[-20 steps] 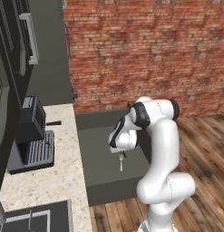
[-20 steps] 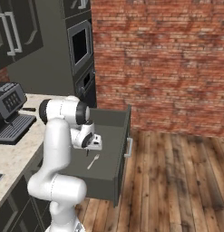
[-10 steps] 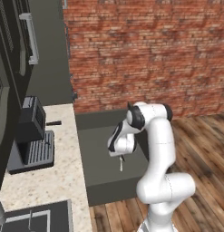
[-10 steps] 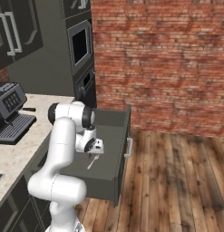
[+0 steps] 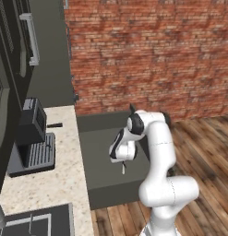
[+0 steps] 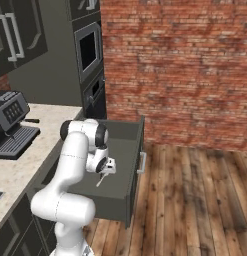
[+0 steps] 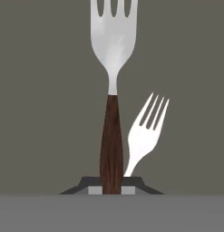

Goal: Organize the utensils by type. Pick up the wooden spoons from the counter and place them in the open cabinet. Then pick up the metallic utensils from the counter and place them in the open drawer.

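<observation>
While the drawer stands pulled out beside the counter, a fork hangs over its flat dark bottom, pinched in the claw. Its jaws are nearly closed, clamped on the fork's handle end. From the hand view this fork has a silver head with its tines pointing away and a dark red-brown handle running down between the fingertips. Just beside it a second, smaller pale fork lies against the drawer floor, leaning to one side; whether it touches the held one cannot be told. From the base views the held fork is just a thin sliver dangling below the claw above the drawer. Those views also show a black coffee machine standing on the beige speckled counter, a brick wall and wooden flooring.
</observation>
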### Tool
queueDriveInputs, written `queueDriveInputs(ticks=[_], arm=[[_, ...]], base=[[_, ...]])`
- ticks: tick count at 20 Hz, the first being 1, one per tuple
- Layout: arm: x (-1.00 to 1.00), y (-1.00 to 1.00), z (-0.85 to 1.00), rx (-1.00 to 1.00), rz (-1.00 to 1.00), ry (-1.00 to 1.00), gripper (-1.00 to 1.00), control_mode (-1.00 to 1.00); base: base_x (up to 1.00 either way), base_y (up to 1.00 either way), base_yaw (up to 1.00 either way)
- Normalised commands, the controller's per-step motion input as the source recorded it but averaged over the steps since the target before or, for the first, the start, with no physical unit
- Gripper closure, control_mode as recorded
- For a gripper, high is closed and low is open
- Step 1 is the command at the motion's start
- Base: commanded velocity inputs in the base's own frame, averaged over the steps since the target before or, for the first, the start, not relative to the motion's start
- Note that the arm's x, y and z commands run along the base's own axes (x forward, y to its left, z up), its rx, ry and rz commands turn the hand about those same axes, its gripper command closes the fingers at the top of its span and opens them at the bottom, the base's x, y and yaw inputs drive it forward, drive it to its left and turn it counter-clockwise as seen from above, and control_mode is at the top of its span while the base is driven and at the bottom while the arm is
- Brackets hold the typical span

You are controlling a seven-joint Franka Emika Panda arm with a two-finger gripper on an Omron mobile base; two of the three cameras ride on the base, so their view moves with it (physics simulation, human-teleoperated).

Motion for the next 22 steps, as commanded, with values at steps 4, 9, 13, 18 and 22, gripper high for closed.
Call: queueDriveInputs(ticks=[4,9,13,18,22], arm=[[0.22,0.00,-0.41,0.00,0.00,0.00,1.00,-1.00],[0.23,0.00,-0.39,0.00,0.00,0.00,1.00,-1.00],[0.22,0.00,-0.37,0.00,0.00,0.00,1.00,-1.00],[0.07,0.01,-0.23,0.00,0.00,0.00,-1.00,-1.00],[0.00,0.00,0.09,0.00,0.00,0.00,-1.00,-1.00]], base=[[0.00,0.00,0.00],[0.00,0.00,0.00],[0.00,0.00,0.00],[0.00,0.00,0.00],[0.00,0.00,0.00]])
